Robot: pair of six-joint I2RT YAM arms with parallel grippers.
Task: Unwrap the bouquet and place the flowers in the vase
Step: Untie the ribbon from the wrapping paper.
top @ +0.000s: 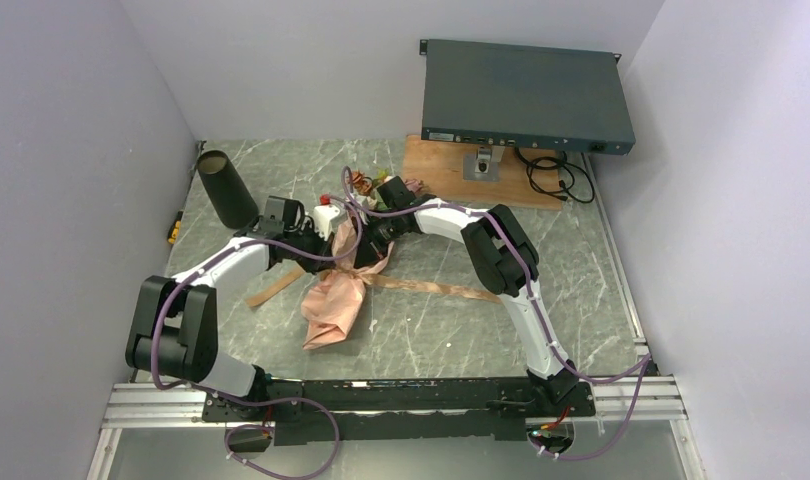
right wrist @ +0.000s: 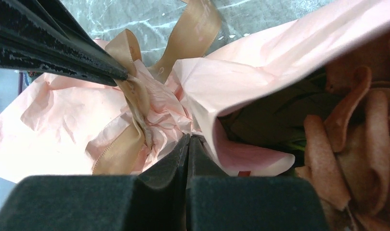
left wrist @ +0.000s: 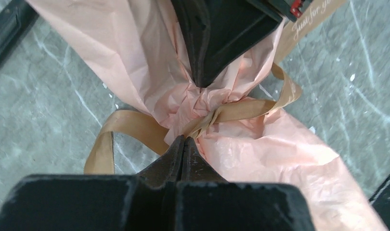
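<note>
The left arm (top: 216, 268) and right arm (top: 526, 300) have white shells on the long links and chunky black joint housings. A purple cable (top: 346, 240) runs along each, clipped with pale ties. The bases (top: 556, 395) are black, on a black bar (top: 401, 392). The fingers (left wrist: 169, 161) are matte black, scuffed wedges.

The tan ribbon (left wrist: 314, 21) seemingly reads "Just for yo…".

Top view: bright, even overhead light, sharp; only faint soft shadows on worktop (top: 431, 330). Wrist views: left end effector (left wrist: 183, 140), right end effector (right wrist: 188, 139) dark, blurred up close; pink paper (right wrist: 289, 53) washed out upper right.
</note>
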